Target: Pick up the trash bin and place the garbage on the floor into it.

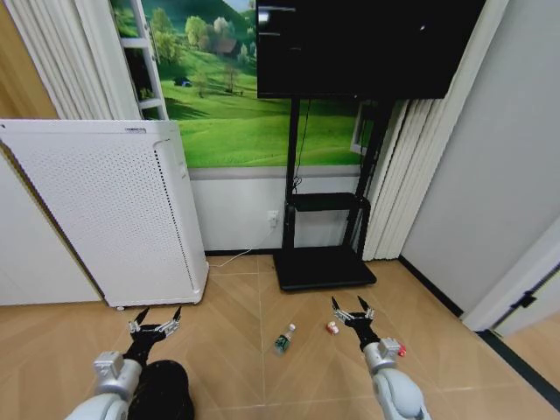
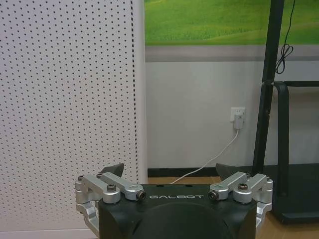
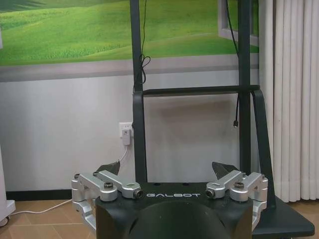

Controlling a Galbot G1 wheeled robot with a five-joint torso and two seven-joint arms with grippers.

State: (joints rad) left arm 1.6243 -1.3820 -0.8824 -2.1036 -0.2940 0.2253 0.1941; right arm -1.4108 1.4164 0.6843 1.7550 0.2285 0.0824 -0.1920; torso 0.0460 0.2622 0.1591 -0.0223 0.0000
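Here is the floor [image 1: 245, 350], tan herringbone parquet, and everything gets placed against the tall white perforated appliance [image 1: 105, 210] standing on it. Beyond the appliance's far side, against the wall, rises the black TV stand [image 1: 324, 254] with its dark screen [image 1: 367, 44] above, and the green meadow mural [image 1: 236, 105] fills the wall between the two.

Just in front of the appliance, on the near side, sits the trash bin [image 1: 166, 389], small, black and round, resting on the parquet. The left claw [image 1: 156, 320] hangs just above it, between bin and appliance, with its fingers spread apart and nothing between them (the left wrist view shows the perforated panel close ahead).

Across from the appliance, past the bin, the right claw [image 1: 353, 308] hovers in front of the stand's base, fingers likewise apart and holding nothing.

Now the garbage: the clear bottle [image 1: 283, 339] with its green label lies on the parquet between the two claws, well away from the appliance. A tiny red-and-white piece [image 1: 332, 328] lies just beside the right claw, and another [image 1: 398, 349] lies farther out still, close by the right wrist.
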